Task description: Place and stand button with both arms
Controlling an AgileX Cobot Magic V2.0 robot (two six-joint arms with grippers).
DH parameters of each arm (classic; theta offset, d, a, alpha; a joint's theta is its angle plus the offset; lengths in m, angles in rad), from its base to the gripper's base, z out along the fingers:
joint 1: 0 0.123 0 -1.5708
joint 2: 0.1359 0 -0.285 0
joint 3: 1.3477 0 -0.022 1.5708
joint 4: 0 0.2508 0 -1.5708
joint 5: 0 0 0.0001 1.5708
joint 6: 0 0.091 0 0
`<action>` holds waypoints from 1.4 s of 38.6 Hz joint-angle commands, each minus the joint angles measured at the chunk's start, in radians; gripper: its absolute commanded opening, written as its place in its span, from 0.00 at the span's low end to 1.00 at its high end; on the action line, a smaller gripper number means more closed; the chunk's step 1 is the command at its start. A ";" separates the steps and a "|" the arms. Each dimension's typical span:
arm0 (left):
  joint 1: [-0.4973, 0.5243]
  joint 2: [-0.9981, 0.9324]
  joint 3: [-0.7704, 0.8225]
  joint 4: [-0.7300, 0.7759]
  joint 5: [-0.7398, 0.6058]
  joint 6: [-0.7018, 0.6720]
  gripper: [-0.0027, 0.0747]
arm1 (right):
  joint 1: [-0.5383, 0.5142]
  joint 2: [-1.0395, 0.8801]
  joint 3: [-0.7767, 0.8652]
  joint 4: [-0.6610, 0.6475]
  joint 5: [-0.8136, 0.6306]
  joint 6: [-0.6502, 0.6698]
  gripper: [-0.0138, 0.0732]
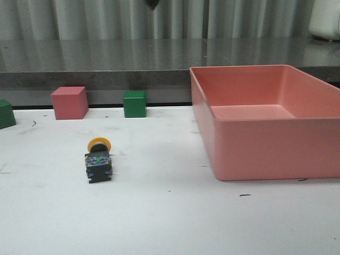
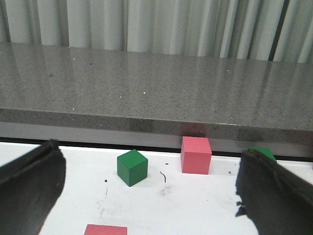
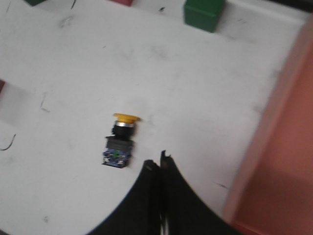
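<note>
The button (image 1: 98, 158) lies on its side on the white table, left of centre, yellow cap toward the back and blocky base toward the front. It also shows in the right wrist view (image 3: 120, 140). My right gripper (image 3: 159, 164) is shut and empty, high above the table, its tips just beside the button's base in that view. My left gripper (image 2: 146, 196) is open wide and empty, high over the table's back left, facing a green cube (image 2: 132, 167) and a pink cube (image 2: 196, 154). Only a dark gripper tip shows at the top edge of the front view.
A large pink bin (image 1: 265, 119) stands on the right half of the table. A pink cube (image 1: 69, 102) and a green cube (image 1: 134, 103) sit at the back edge. Another green cube (image 1: 5, 113) is at the far left. A grey ledge (image 1: 106, 64) runs behind.
</note>
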 commanded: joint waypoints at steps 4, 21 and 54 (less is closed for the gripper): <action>0.000 0.014 -0.037 -0.001 -0.082 -0.008 0.91 | -0.153 -0.230 0.164 -0.017 0.098 -0.058 0.09; 0.000 0.014 -0.037 -0.001 -0.082 -0.008 0.91 | -0.457 -0.751 0.773 -0.045 -0.074 -0.084 0.09; 0.000 0.014 -0.037 -0.001 -0.084 -0.008 0.91 | -0.458 -1.816 1.626 -0.184 -0.533 -0.089 0.09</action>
